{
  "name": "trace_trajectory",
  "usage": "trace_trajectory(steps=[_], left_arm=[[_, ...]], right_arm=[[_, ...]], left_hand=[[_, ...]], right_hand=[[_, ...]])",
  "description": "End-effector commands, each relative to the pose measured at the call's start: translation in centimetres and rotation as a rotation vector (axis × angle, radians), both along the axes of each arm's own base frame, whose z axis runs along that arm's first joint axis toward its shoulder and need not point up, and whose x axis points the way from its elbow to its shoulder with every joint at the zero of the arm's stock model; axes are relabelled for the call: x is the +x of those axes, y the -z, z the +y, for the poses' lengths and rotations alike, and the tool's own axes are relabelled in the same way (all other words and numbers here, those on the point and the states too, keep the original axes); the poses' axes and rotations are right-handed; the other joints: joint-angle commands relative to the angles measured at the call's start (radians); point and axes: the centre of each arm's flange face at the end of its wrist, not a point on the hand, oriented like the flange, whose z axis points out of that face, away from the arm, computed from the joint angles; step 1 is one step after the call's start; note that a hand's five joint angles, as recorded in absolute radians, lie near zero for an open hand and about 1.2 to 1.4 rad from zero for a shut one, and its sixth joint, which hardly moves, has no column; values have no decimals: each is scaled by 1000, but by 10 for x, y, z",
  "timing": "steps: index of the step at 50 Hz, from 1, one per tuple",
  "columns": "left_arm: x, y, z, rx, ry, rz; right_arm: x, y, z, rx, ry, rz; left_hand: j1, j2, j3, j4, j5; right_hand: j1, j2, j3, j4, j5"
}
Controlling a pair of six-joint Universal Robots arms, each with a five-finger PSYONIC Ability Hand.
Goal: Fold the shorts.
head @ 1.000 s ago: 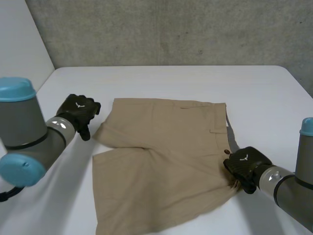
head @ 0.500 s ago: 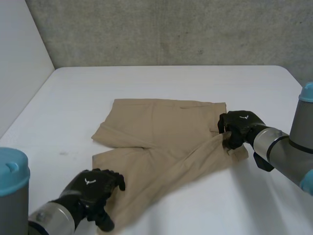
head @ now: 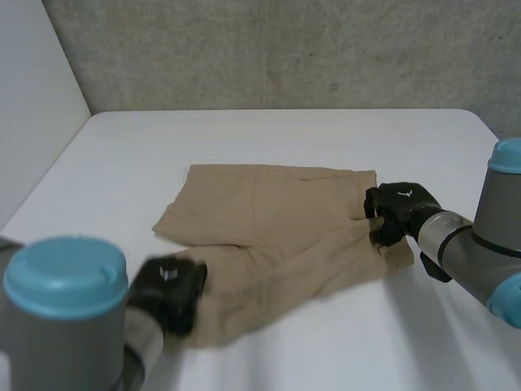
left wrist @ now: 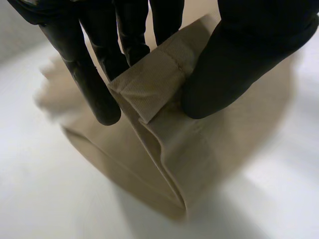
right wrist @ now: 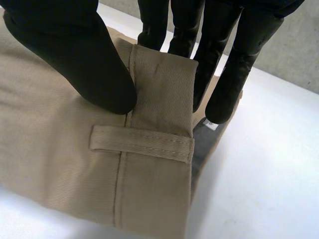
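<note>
Mid-table (head: pixel 269 134), the shorts (head: pixel 277 216) are pinched at a leg hem (left wrist: pixel 149 84) by the left hand (head: pixel 167 292) and at the waistband (right wrist: pixel 164 84) by the right hand (head: pixel 399 208), so I'd carry both edges evenly towards the far edge, keeping the fold square.

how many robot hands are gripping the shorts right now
2. The black left hand pinches a leg hem corner of the tan fabric shorts; the black right hand pinches the waistband.

Item: shorts (head: pixel 277 220), on table (head: pixel 269 134), ctr; waistband to R, legs to L. L hand (head: pixel 168 289) at near leg hem, front-L corner. R hand (head: pixel 396 210) at waistband, R edge.
</note>
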Motion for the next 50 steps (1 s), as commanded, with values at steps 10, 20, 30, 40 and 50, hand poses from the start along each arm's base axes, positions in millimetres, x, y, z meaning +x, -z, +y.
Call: trace_trajectory(steps=[10,20,30,40,50], left_arm=[[-60,-45,-222,-641,-70,-73],[-92,24,-269,-728,64,-14],[-94,59,-264,-736,79,2],[-67,-14,-217,-711,38,49],[-33,-6,-149,-443,13,198]], right_arm=[[33,-37,-81,-448,44,45],[63,15,-139,-680,13,141],[68,34,-149,-684,-3,138],[43,-33,-93,-551,25,17],[23,13,-45,-173,12,77]], left_hand=[[253,203,211,206,248],[253,203,211,206,248],[-969,-1019,-1011,-1016,-974],[-969,-1019,-1011,-1016,-974],[-962,-1013,-1004,-1009,-967]], right_hand=[[418,216,208,205,248],[418,216,208,205,248],[-804,-1006,-1014,-1017,-974],[-804,-1006,-1014,-1017,-974],[-571,-772,-781,-784,-740]])
